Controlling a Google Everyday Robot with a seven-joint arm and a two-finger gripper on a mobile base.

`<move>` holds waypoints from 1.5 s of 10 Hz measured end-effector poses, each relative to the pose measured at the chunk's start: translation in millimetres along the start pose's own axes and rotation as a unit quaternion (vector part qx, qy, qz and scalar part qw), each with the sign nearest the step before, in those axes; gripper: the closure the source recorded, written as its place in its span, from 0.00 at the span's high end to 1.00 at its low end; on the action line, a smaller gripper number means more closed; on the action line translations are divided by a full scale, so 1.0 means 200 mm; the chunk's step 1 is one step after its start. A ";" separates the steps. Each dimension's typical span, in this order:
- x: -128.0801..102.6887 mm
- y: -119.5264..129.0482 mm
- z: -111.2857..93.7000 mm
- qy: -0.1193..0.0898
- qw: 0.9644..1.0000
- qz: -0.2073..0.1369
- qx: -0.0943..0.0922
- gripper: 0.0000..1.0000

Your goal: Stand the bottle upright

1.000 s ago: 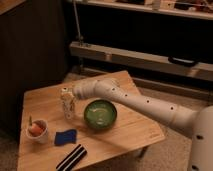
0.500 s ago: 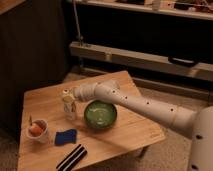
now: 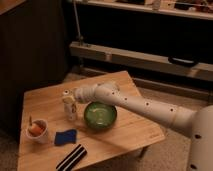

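The gripper (image 3: 76,96) sits at the end of the white arm (image 3: 145,106), right beside the bottle (image 3: 69,106) at about nine o'clock from the green bowl (image 3: 100,115); where its tips meet the bottle is too murky to judge contact. The bottle's label is only faint, unreadable markings. The arm's base runs off the frame at four o'clock. The wooden table (image 3: 135,134) loses its near edge at six o'clock, cutting the striped object (image 3: 71,157) short. The white cup (image 3: 37,131) holds something orange, unidentifiable.
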 end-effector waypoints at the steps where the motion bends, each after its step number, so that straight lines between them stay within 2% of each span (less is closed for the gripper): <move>1: 0.00 0.00 0.00 -0.001 1.000 0.000 0.000 0.07; 6: 0.01 0.00 0.00 -0.002 1.000 0.000 0.000 0.60; 8: 0.01 0.00 0.00 -0.002 1.000 0.000 0.000 0.77; 10: 0.00 0.00 -0.01 -0.008 1.000 0.000 0.006 0.80; 12: 0.00 0.01 -0.06 -0.014 0.999 0.004 0.029 0.80; 15: 0.02 0.00 -0.06 -0.019 0.999 0.005 0.037 0.80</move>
